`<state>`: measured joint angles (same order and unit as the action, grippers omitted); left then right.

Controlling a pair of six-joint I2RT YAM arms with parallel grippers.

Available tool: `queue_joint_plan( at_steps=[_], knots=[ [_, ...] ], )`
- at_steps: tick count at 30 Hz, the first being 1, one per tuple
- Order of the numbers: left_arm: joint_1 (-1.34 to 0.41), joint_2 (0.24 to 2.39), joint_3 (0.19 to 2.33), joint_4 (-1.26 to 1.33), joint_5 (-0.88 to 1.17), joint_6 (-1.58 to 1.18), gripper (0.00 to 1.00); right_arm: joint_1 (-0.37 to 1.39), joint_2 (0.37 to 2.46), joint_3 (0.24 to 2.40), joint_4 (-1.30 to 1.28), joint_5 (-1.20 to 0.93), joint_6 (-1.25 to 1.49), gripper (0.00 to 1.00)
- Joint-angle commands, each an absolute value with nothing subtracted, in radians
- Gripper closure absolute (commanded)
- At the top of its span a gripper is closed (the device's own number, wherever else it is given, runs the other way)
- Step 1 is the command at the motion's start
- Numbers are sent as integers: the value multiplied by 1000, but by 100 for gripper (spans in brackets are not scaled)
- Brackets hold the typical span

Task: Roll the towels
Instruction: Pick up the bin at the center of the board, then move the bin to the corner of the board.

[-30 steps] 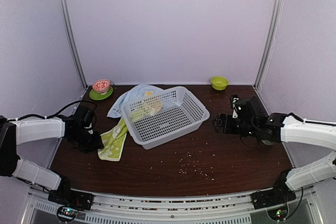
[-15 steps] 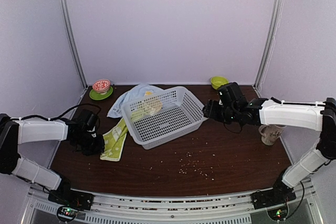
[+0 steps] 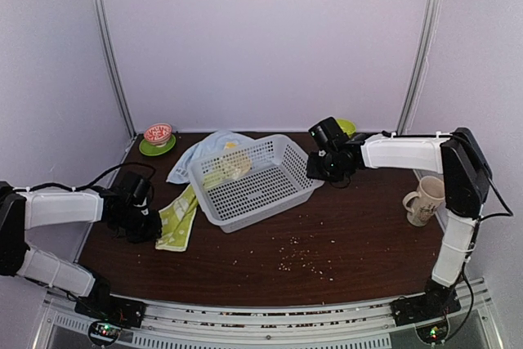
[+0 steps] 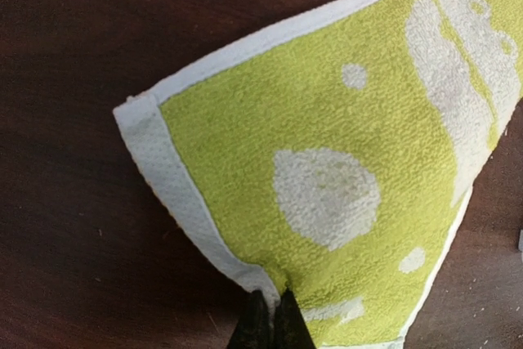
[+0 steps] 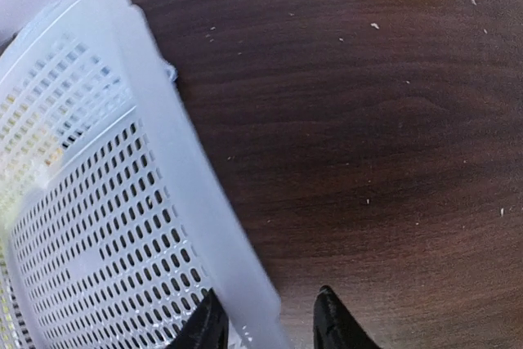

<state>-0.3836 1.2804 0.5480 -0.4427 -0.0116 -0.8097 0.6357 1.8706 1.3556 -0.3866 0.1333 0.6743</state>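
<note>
**Counter** point(image 3: 368, 234): dark wood grain, read from above with 12 o'clock at the back wall.

1. **Green towel** point(image 4: 327, 145): lime with white printed shapes and a white hem. It lies crumpled on the counter at the basket's 8 o'clock, just beside its corner.
2. **Pale-blue towel** point(image 3: 206, 148): bunched at the basket's 11 o'clock, partly hidden behind the rim.
3. **Basket** point(image 5: 188, 161): white and perforated, at the counter's centre. It is empty; the green towel shows through its holes.
4. **Left gripper** point(image 4: 270, 316): at 9 o'clock, low over the counter. Its jaws are clenched on the green towel's hemmed edge near a corner.
5. **Right gripper** point(image 5: 270, 326): at the basket's 2 o'clock corner. Its jaws are parted astride the rim, one finger inside and one outside, with a gap showing at the outer finger.
6. **Mug** point(image 3: 423, 199): cream, upright, at 3 o'clock.
7. **Green bowl** point(image 3: 348, 126): at 1 o'clock, partly hidden behind the right arm.
8. **Red-patterned bowl** point(image 3: 158, 131): sits on a green saucer point(image 3: 152, 150) at 11 o'clock.
9. **Crumbs** point(image 3: 298, 261): scattered toward 6 o'clock.
</note>
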Motion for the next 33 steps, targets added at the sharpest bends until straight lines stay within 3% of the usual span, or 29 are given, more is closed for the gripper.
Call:
queue_joint_plan(
  at_steps=[1,3,4,16,33],
  knots=[
    [-389,1260,538,-428,-24,-802,100,632,1907,1409,-457,108,636,74],
    [-389,1256,538,-428,-26,-801,100,628,1905,1407,-470,123,642,96],
    [-388,1253,539,-428,-28,-801,100,626,1895,1402,-471,131,649,100],
    [-388,1234,553,-441,-61,-803,100,512,1618,1195,-455,218,673,100],
    [-390,1271,575,-431,-57,-781,100,264,1548,1040,-455,174,616,100]
  ],
)
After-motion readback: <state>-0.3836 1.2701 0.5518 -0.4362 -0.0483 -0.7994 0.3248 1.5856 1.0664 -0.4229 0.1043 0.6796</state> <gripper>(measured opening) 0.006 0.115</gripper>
